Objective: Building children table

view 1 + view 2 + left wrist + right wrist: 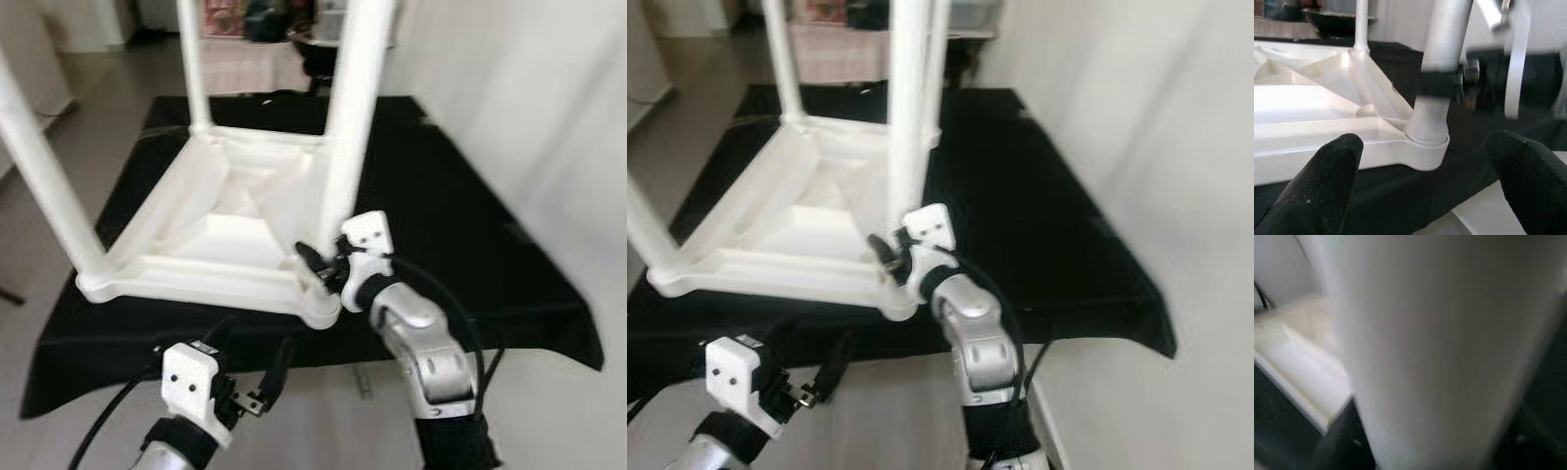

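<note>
A white children's table (pixel 225 230) lies upside down on a black cloth (pixel 441 215), with its legs pointing up. My right gripper (pixel 321 262) is shut on the near right leg (pixel 348 117) just above its socket at the table's corner. In the right wrist view that leg (pixel 1440 352) is very close and blurred. In the left wrist view black fingers (pixel 1442 83) wrap the leg. My left gripper (pixel 257 357) hangs low before the cloth's front edge, open and holding nothing, its fingertips (pixel 1327 181) wide apart and facing that corner.
Two more legs stand at the near left (pixel 44 166) and far left (pixel 193 59). A white wall (pixel 529 98) runs along the right. Pale floor (pixel 59 108) lies to the left, and dark furniture (pixel 313 44) stands beyond the cloth.
</note>
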`<state>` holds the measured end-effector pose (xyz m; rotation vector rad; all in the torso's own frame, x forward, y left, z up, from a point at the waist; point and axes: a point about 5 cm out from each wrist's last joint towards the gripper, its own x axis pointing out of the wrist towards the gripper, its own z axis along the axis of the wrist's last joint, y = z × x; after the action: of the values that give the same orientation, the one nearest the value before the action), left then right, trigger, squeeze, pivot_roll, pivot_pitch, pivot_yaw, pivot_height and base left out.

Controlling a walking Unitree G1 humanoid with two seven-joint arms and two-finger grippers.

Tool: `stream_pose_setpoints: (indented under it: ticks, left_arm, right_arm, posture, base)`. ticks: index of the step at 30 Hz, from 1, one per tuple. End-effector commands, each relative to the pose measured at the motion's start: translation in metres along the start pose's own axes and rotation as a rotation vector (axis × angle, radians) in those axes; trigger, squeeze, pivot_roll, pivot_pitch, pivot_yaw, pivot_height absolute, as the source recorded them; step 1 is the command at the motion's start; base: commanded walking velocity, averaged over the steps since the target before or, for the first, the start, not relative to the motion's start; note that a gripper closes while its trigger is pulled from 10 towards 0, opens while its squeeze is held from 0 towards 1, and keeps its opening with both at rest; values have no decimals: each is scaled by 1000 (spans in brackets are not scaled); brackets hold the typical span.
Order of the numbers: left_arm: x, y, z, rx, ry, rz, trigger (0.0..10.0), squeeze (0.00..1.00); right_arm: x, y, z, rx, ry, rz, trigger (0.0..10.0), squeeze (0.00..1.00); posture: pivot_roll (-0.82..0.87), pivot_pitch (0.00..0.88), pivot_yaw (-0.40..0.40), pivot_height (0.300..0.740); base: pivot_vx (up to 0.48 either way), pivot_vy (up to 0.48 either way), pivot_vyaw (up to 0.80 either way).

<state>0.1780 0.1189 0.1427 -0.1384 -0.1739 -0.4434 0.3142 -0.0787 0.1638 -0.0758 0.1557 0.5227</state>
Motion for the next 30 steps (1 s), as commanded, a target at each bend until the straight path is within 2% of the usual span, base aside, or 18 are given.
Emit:
stream_pose_setpoints:
  ticks: [1,3,4,5,8,10,11,12,13,14,18,22,23,24,30]
  left_arm:
    - [-2,1,-5,4,23,10,10000,0]
    - [-1,1,-5,3,23,9,10000,0]
    - [-1,0,-5,0,22,5,10000,0]
    - [-1,0,-5,0,22,5,10000,0]
    - [0,-1,-5,-4,21,1,10000,0]
    - [0,-1,-5,-4,21,1,10000,0]
    - [0,-2,-5,-5,19,1,10000,0]
    - [0,-2,-5,-5,19,1,10000,0]
    - [0,-2,-5,-4,18,3,10000,0]
    - [0,-2,-5,-4,18,3,10000,0]
    - [-1,-3,-4,-3,16,8,10000,0]
    - [-2,-5,-3,-3,17,9,10000,0]
    - [-3,-5,-3,-4,18,9,10000,0]
    - [-3,-6,-3,-5,19,8,10000,0]
    - [-3,-6,-3,-6,20,7,10000,0]
  right_arm:
    - [1,-1,-6,23,40,7,10000,1000]
    - [2,0,-4,34,32,33,10000,1000]
    - [6,3,7,13,-27,193,10000,1000]
    - [6,3,7,13,-27,193,10000,1000]
    - [8,-2,21,-100,-93,466,10000,1000]
    - [8,-2,21,-100,-93,466,10000,1000]
    - [6,-3,28,-176,-99,636,10000,341]
    - [6,-3,28,-176,-99,636,10000,341]
    - [5,-4,31,-204,-102,700,10000,0]
    - [5,-4,31,-204,-102,700,10000,0]
    - [7,-8,42,-245,-105,836,10000,0]
    - [14,-12,55,-215,-120,891,10000,0]
    - [16,-14,57,-209,-127,893,3725,0]
    - [18,-16,59,-203,-130,895,0,0]
    - [18,-17,60,-205,-132,912,0,0]
  posture:
    - [34,116,-53,740]
    - [34,116,-53,740]
    - [29,116,-49,740]
    - [29,116,-49,740]
    - [38,117,-54,740]
    - [38,117,-54,740]
    - [47,120,-59,740]
    - [47,120,-59,740]
    - [51,122,-60,740]
    - [51,122,-60,740]
    - [63,129,-60,740]
    - [68,139,-55,740]
    - [69,141,-54,740]
    - [69,142,-53,740]
    - [70,143,-53,740]
  base:
    - [0,0,0]
    - [0,0,0]
    - [0,0,0]
    - [0,0,0]
    - [0,0,0]
    - [0,0,0]
    - [0,0,0]
    - [0,0,0]
    - [0,0,0]
    - [0,0,0]
    - [0,0,0]
    - [0,0,0]
    - [0,0,0]
    - [0,0,0]
    - [0,0,0]
